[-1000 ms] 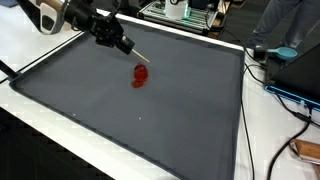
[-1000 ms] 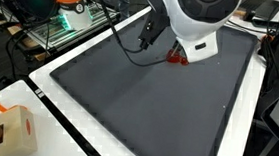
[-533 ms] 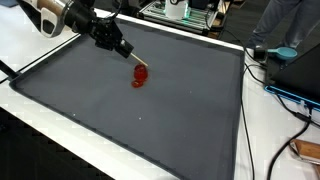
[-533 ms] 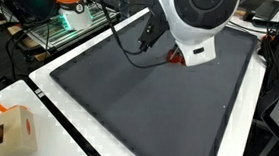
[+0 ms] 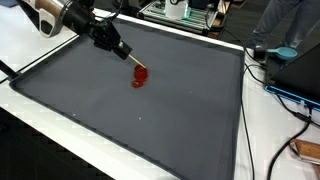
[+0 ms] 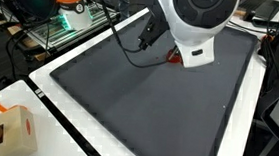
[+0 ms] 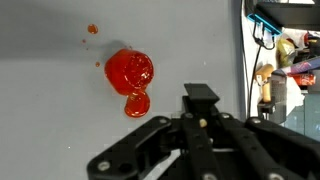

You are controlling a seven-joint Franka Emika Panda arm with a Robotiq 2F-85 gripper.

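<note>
Dark grey mat (image 5: 150,120) covers the white counter (image 5: 15,50). Jaws are clamped on a thin stick (image 5: 131,60). Its tip is near the red smear (image 5: 139,76) just ahead of them.

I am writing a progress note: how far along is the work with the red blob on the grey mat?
Done: the gripper grips a thin stick, and a red blob with small drops near it lies on the grey mat. In hand: the stick's tip is at the blob's upper edge in an exterior view. Left: the blob is in two joined lobes, so work on it has probably already begun.
</note>
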